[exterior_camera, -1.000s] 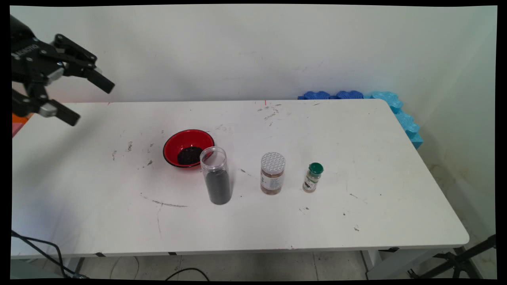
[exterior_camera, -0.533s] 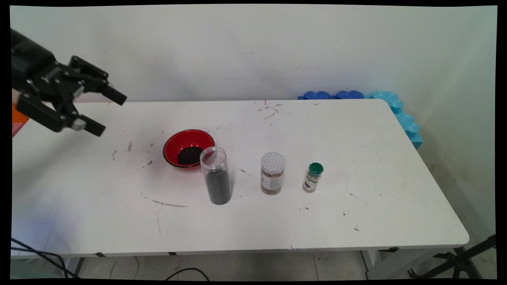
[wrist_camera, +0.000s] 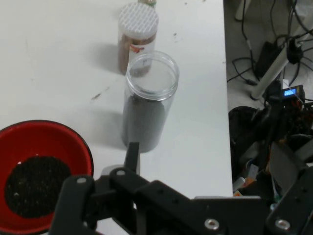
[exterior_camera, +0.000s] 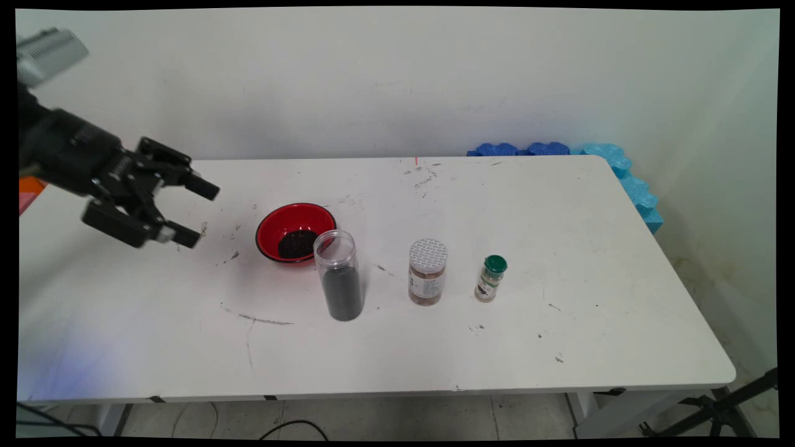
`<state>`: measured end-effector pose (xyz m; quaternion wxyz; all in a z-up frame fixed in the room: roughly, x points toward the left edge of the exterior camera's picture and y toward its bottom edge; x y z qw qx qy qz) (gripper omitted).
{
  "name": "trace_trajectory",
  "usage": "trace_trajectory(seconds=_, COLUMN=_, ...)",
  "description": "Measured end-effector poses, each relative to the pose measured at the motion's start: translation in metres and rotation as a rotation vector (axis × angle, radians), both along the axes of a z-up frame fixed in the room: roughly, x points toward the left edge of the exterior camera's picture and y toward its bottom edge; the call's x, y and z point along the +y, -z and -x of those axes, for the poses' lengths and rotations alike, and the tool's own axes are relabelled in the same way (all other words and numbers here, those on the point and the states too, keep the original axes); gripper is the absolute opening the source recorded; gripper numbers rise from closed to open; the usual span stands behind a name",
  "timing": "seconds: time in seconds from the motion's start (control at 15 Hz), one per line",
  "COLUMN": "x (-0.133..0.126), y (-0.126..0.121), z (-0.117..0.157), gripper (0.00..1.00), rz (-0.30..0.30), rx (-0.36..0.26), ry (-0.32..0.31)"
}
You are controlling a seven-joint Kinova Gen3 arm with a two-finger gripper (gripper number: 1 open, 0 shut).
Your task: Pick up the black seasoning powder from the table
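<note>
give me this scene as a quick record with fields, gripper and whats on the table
gripper: black gripper in the air over the table's left part, jaws open, holding nothing
nearest thing: red bowl with dark grains in it
beside the bowl: tall clear jar, lid off, partly filled with dark grains, upright
row to the right: jar with white lid and brown contents, then small bottle with green cap, both upright
surface: white table, scuffed
behind the table: blue foam pieces at the far right corner
</note>
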<state>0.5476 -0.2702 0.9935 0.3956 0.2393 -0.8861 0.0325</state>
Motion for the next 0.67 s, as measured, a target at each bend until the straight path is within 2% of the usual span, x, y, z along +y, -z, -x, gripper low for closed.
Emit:
trace_trajectory(seconds=0.27, x=-0.004, y=0.037, z=0.012, gripper=1.00, rz=0.007, rx=0.003, ry=-0.002)
trace_trajectory(seconds=0.67, x=-0.012, y=0.076, z=0.029, gripper=1.00, rz=0.017, rx=0.005, ry=-0.008)
